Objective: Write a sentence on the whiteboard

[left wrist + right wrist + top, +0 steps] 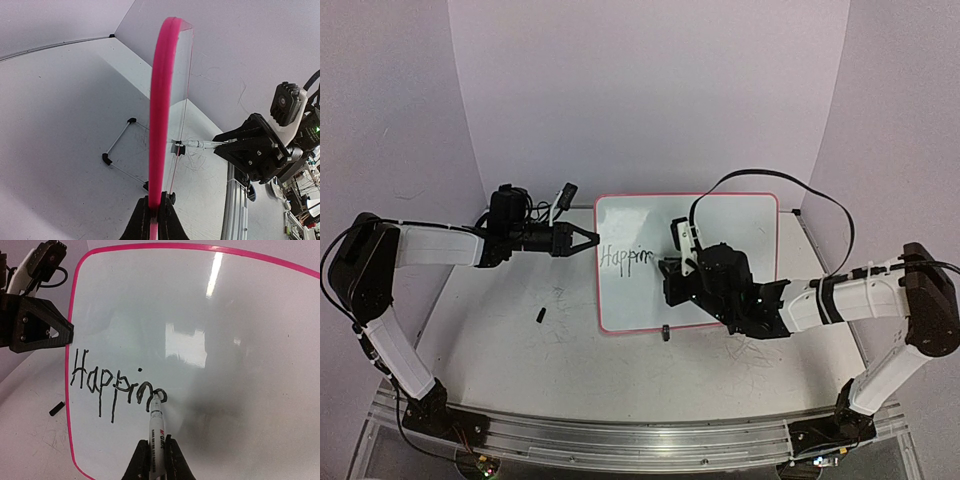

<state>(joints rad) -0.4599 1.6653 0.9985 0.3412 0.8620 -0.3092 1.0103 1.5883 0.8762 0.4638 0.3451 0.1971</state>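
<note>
Left claw [588,240]: clamped shut on the left rim of the large rectangular white whiteboard [730,225], which has a thin pink-red rounded edge. The grip sits at 9 o'clock on the board. Right claw [156,462]: shut on a slim white plastic marker [156,422]. Its tip touches the board at the last stroke of the black handwritten word [112,382], which reads roughly "Happin".

Whiteboard stands mid-tabletop, leaning back. One small black clip foot [663,333] shows at its 6 o'clock edge.

Handling, judged:
- Whiteboard: light, thin, stiff, with a glossy face that smears easily. Likely to skid or tip under pen pressure, so take it by the rim, never the writing face.
- Marker: light, smooth barrel, held on the barrel below the nib.

Surface: matt white tabletop [520,360], scuffed with faint grey scribbles. A small black cap-like piece [540,316] lies at 8 o'clock from the board, well apart.

Room: bare board runs from the last letter toward the 3 o'clock rim. Plain pale backdrop [650,90] behind.
</note>
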